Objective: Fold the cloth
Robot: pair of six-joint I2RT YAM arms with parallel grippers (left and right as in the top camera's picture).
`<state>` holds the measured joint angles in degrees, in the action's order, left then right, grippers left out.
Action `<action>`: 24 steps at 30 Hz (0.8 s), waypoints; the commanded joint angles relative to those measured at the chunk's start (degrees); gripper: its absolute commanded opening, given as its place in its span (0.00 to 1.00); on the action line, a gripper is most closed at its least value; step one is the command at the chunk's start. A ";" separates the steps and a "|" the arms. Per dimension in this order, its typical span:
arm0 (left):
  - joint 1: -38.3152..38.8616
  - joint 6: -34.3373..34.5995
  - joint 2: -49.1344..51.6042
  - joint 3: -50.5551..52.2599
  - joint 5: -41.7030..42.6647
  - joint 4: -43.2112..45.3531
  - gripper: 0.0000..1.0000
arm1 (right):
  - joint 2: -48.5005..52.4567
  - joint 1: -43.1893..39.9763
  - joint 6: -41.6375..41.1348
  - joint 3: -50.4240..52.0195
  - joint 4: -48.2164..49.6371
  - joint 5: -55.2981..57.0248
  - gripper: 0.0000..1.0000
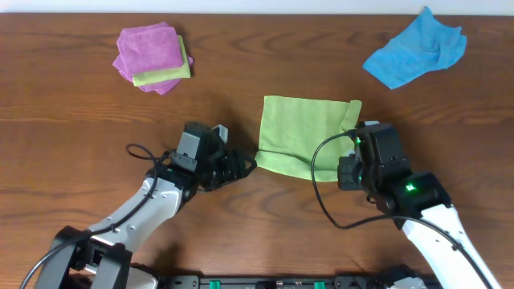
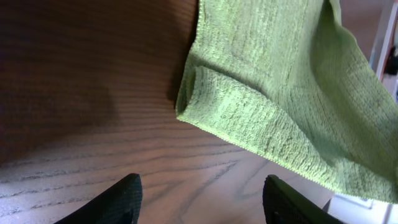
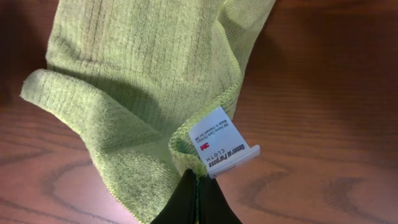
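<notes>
overhead view: the lime-green fuzzy microfibre cloth lies mid-table, spread nearly flat, near edge lifted.
left fingers: spread, empty, just off the cloth's left corner.
right fingers: pressed together, pinching the cloth's edge by its white label.
step: looks like mid-fold; next, left probably closes on the cloth's left corner while right keeps hold.
surface: dark woodgrain table.
</notes>
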<state>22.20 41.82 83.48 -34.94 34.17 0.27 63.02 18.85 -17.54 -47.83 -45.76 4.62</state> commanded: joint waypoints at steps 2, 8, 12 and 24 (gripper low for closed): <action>0.13 2.19 -0.20 1.51 -2.84 2.01 0.64 | -0.57 -0.46 -1.33 0.26 0.76 -0.61 0.01; 0.81 3.67 4.96 1.81 -3.02 9.51 0.63 | -0.57 -0.46 -1.75 0.26 1.62 -1.70 0.01; 0.90 5.11 9.16 1.79 -1.42 15.89 0.63 | -0.57 -0.46 -1.75 0.26 1.60 -1.68 0.01; 3.65 9.25 14.80 1.79 -1.51 25.14 0.62 | -0.57 -0.46 -1.73 0.26 1.60 -1.68 0.01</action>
<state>25.23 49.87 97.38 -33.32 32.62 24.71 63.02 18.85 -18.48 -47.81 -44.12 3.09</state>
